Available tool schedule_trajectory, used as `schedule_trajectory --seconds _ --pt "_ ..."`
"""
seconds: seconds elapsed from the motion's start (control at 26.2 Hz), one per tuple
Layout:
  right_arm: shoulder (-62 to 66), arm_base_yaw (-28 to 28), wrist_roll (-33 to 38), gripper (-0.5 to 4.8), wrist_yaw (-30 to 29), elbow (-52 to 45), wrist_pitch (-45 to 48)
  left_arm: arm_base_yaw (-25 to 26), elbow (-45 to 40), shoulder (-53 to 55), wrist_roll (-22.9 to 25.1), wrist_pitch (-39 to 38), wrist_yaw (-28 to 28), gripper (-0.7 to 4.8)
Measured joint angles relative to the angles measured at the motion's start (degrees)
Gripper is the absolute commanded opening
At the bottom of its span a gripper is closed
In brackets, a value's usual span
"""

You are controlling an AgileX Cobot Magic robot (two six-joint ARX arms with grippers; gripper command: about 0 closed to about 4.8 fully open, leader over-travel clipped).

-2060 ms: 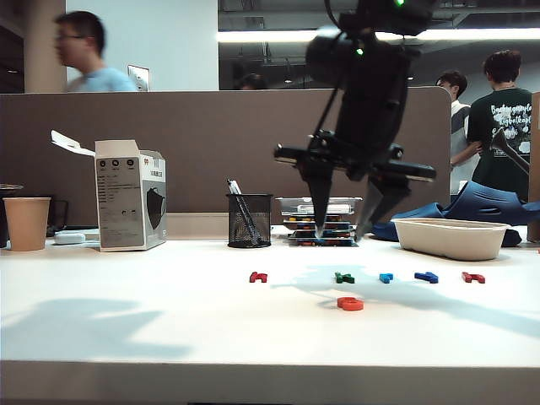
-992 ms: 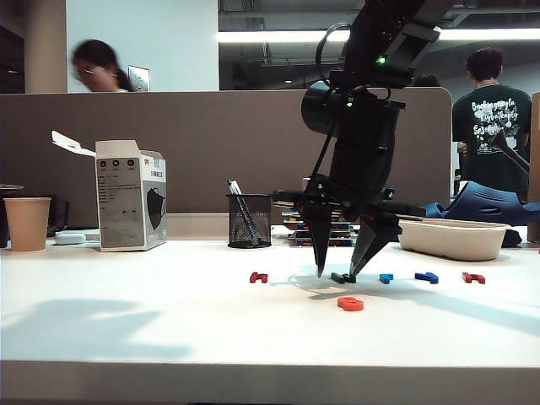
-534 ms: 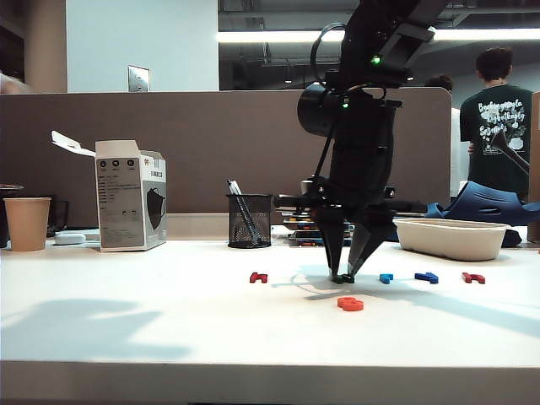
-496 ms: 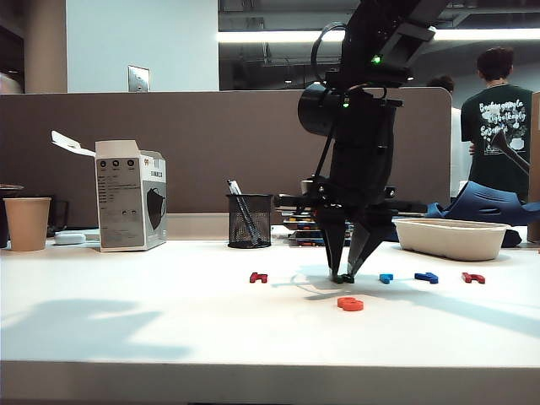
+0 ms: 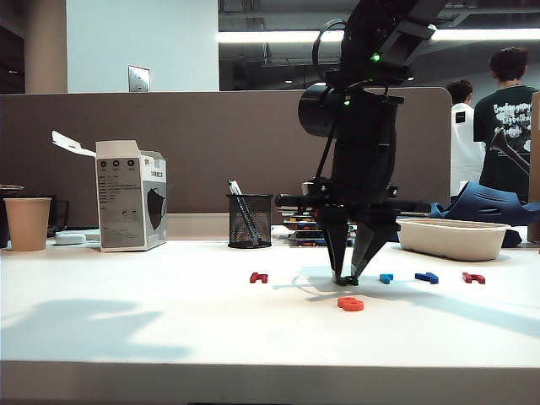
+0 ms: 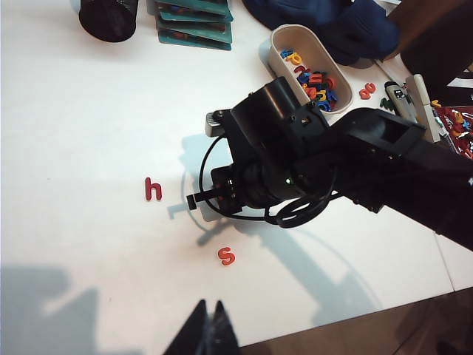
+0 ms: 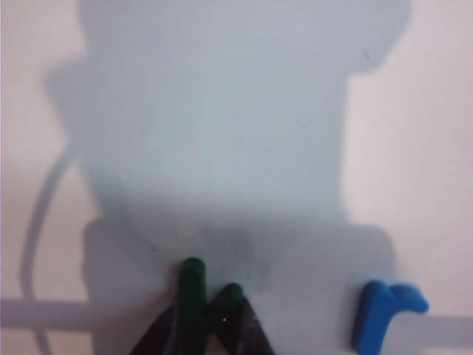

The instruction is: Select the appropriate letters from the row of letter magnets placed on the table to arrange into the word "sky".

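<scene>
Right wrist view: right gripper (image 7: 205, 329) is pinching green letter (image 7: 194, 296) on table (image 5: 169, 321), beside light blue letter (image 7: 373, 314) | light, stiff, slippery; grip flat edges | left gripper (image 6: 208, 333) is hanging closed, empty

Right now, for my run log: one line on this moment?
right gripper: shut on green letter, table | left gripper: shut, idle | s: placed

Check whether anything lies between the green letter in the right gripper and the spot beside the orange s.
Nothing visible does. The right gripper is closed on the green letter, and only bare table separates it from the orange s. The left gripper hangs apart, shut.
</scene>
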Motion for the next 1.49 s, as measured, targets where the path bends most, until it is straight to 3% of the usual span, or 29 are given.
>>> schedule_trajectory --seconds 0.27,1.07,1.18,1.49 --pt "-0.8 0.0 -1.0 0.72 -0.7 -0.4 -5.2 0.0 0.0 0.0 0.0 0.0 0.0 -0.05" --pt "-12.8 0.4 0.8 0.77 -1.0 -18.4 -2.8 0.0 0.0 0.0 0.0 0.0 0.0 -0.05" --pt "-12.8 0.5 1.0 1.27 -1.1 -18.4 -2.7 0.0 0.0 0.0 0.0 0.0 0.0 -0.05" --pt "-13.0 1.0 1.5 1.54 -2.1 -18.4 -4.3 0.0 0.0 0.0 0.0 0.0 0.0 -0.05"
